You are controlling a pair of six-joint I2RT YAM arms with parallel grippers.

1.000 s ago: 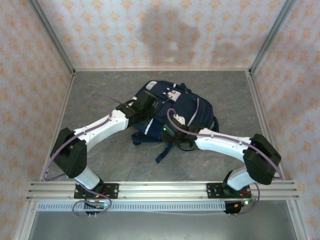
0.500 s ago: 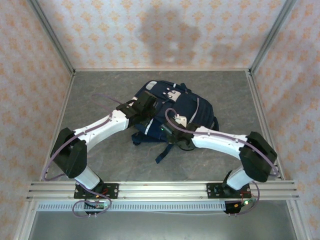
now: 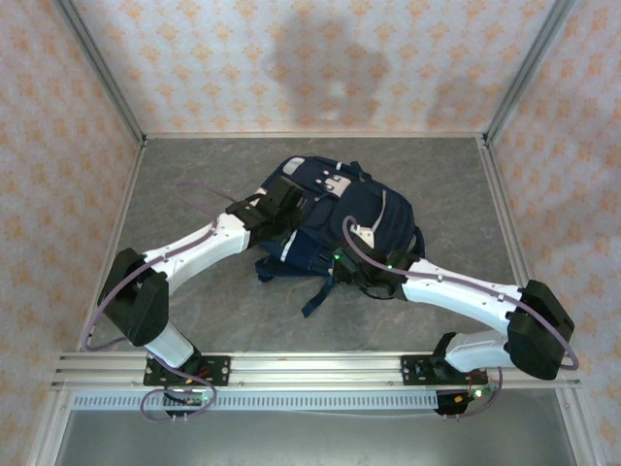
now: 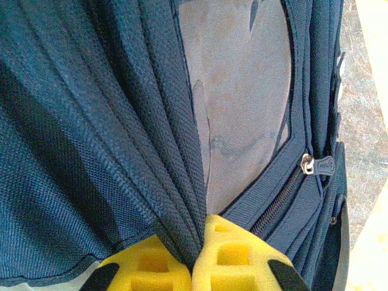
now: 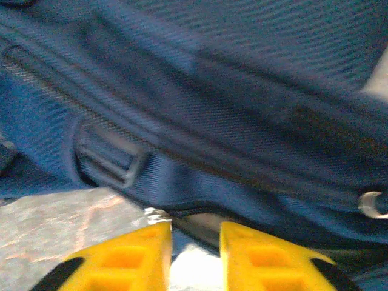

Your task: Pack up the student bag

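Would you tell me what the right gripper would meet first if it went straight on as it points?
Most likely the student bag: its navy fabric lies right ahead of the right gripper, though blur hides the gap.

The grey stone-patterned tabletop (image 3: 243, 325) was enclosed on three sides by walls (image 3: 194, 58) papered in an orange floral print. An aluminium rail (image 3: 310, 367) ran along its near edge.

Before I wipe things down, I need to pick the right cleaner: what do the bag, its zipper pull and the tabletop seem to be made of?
The student bag: woven synthetic fabric, probably nylon or polyester, matte navy; the coarse weave shows clearly.
Zipper pull: likely metal, judging by its silvery glint.
Table: a grey, marbled, matte surface that looks like stone; whether it is real stone or laminate, I cannot tell.
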